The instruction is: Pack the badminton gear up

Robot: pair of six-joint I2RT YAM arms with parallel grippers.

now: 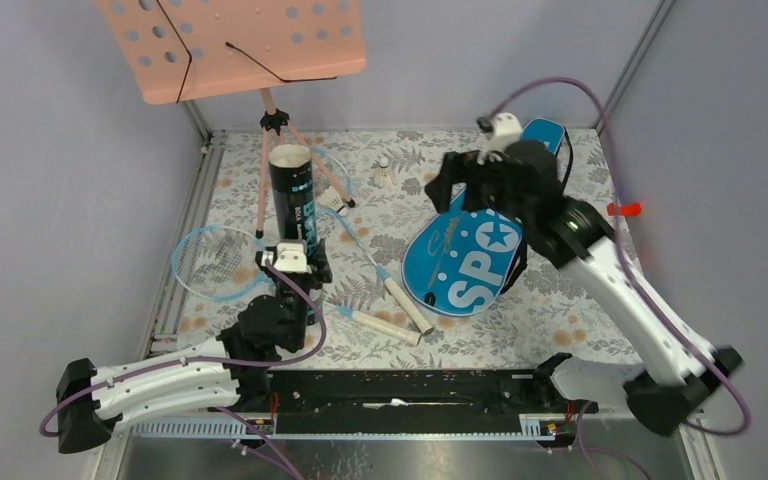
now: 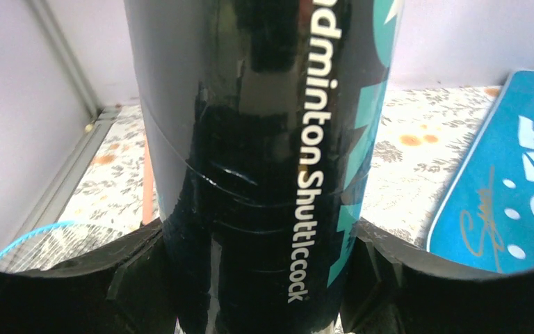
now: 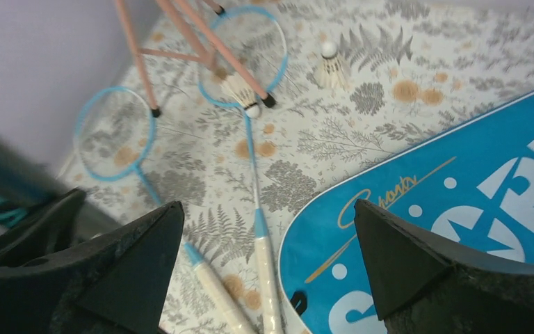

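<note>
The dark tube (image 1: 293, 195) stands upright on the floral table, and my left gripper (image 1: 295, 270) is shut on its lower part. In the left wrist view the tube (image 2: 250, 139) fills the gap, with a finger pressed on each side. My right gripper (image 1: 447, 185) hovers open and empty over the near end of the blue "SPORT" bag (image 1: 465, 265). Below its jaws (image 3: 267, 204) lie two cream racket handles (image 3: 268, 278) and the bag's edge (image 3: 459, 202). Two light-blue rackets (image 1: 210, 262) lie left of the bag. One white shuttlecock (image 1: 385, 172) stands at the back, another (image 1: 333, 200) lies by the tube.
A pink perforated music stand (image 1: 230, 45) rises at the back left. Its tripod legs (image 3: 181, 35) reach down over one racket head (image 3: 247, 49). Grey walls close in the table on the left, back and right. A black rail (image 1: 410, 390) runs along the near edge.
</note>
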